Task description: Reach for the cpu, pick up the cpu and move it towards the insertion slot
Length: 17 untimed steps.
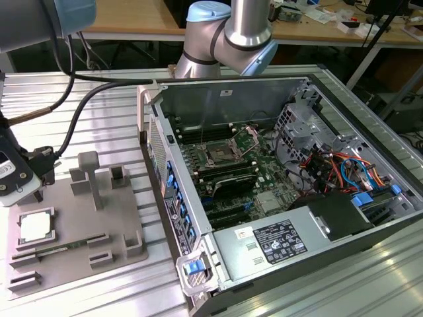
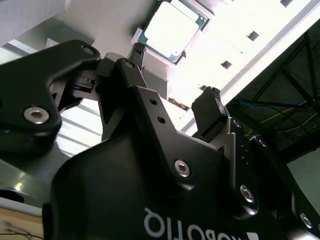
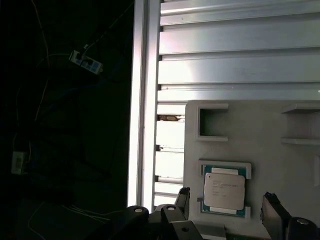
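The cpu [image 1: 36, 226] is a pale silvery square chip lying flat in a recess of the grey tray [image 1: 112, 244], at the exterior view's left. In both wrist views the cpu [image 3: 224, 192] [image 2: 172, 27] sits beyond the fingertips. My gripper [image 1: 30, 191] hangs just above it, open, with nothing between its fingers [image 3: 182, 197]. One black fingertip [image 2: 137, 51] stands on each side of the chip. The insertion slot [image 1: 218, 155] is a dark square socket on the green motherboard inside the open computer case, well off towards the exterior view's right.
The tray carries upright posts [image 1: 89, 175] and a green memory stick [image 1: 56, 249] beside the cpu. The case wall [image 1: 165, 178] rises between tray and motherboard. A black cable [image 1: 79, 112] trails from the arm. The ribbed table's edge [image 3: 145, 100] runs close to the tray.
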### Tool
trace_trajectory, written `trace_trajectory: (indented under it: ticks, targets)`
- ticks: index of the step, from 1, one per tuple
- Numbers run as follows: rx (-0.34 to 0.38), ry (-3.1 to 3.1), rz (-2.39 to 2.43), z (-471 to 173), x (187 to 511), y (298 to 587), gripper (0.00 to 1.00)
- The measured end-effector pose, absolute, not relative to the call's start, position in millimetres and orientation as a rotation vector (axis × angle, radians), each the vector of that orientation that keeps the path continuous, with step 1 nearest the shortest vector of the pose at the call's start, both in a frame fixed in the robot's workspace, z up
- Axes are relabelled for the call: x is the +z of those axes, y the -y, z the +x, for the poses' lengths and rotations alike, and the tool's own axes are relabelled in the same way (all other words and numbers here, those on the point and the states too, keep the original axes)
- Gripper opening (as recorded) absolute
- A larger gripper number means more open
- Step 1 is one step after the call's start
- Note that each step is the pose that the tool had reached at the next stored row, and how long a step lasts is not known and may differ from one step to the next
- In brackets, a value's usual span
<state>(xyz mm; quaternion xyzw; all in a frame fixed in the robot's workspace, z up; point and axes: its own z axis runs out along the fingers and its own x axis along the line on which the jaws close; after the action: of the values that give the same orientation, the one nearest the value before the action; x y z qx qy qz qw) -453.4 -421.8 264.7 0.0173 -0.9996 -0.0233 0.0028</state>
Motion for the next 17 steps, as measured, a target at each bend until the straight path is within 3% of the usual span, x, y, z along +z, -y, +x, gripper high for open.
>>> trace_trajectory:
  ticks: [17]
  targets:
    - [-0.071,3.135,0.034,-453.0,261.5,421.8,0.66]
